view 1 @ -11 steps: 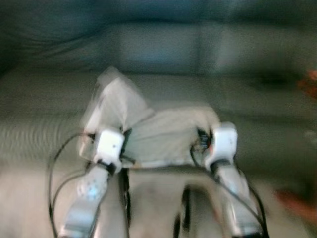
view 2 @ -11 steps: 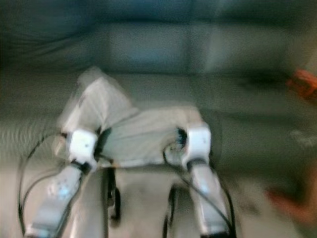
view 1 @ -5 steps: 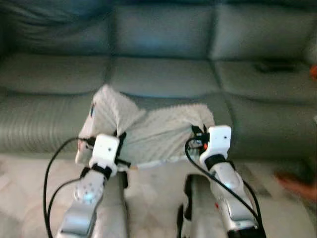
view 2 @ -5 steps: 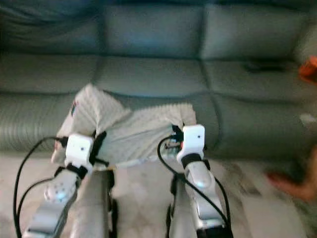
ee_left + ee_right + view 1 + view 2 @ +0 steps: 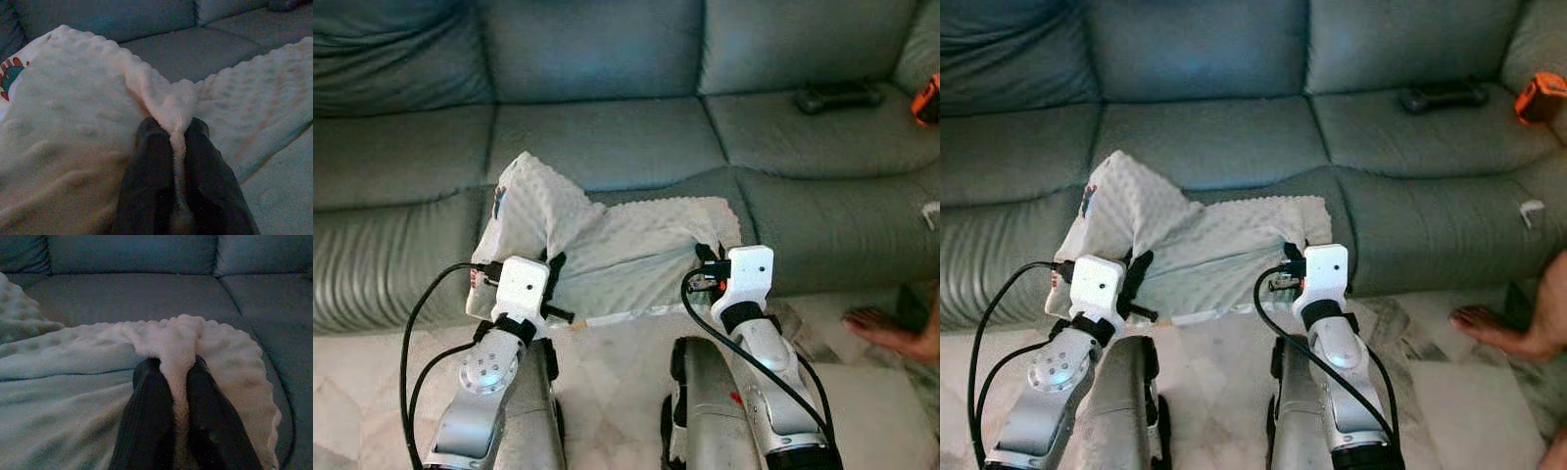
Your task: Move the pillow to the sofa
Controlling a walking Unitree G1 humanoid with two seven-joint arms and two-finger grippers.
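1. Sofa (image 5: 607,147): grey-green, three seat cushions, directly ahead.
2. Pillow (image 5: 617,255): white, dimpled, held against the sofa's front edge, above the floor (image 5: 607,362).
3. Left gripper (image 5: 177,142): clenched on a pillow fold.
4. Right gripper (image 5: 177,369): likewise clamping the pillow's edge.

The pillow (image 5: 607,250) hides part of the sofa (image 5: 607,147) front; a person's foot (image 5: 891,333) is cut off.

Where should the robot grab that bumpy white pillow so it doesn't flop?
Probably at its near edge, one pinch toward each end, coming from the floor side. The pillow is soft and limp, so the left gripper and right gripper each shut their jaws on a bunched fold.
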